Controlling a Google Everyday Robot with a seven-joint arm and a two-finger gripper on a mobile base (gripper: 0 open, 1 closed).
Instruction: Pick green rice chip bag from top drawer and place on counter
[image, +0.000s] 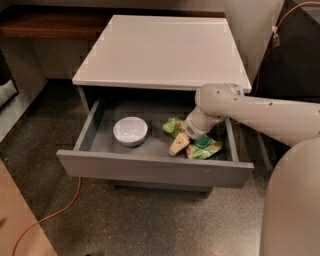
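The top drawer (150, 167) is pulled open below the white counter (160, 50). The green rice chip bag (202, 148) lies crumpled on the drawer floor, right of centre. My gripper (181, 142) reaches down into the drawer from the right and sits on the bag's middle part, touching it. The wrist covers the middle of the bag, so green shows on both sides of it (173, 125).
A white bowl (130, 131) sits in the drawer to the left of the bag. A dark wooden shelf (45, 25) runs behind the counter at the left. An orange cable (50, 215) lies on the speckled floor at the front left.
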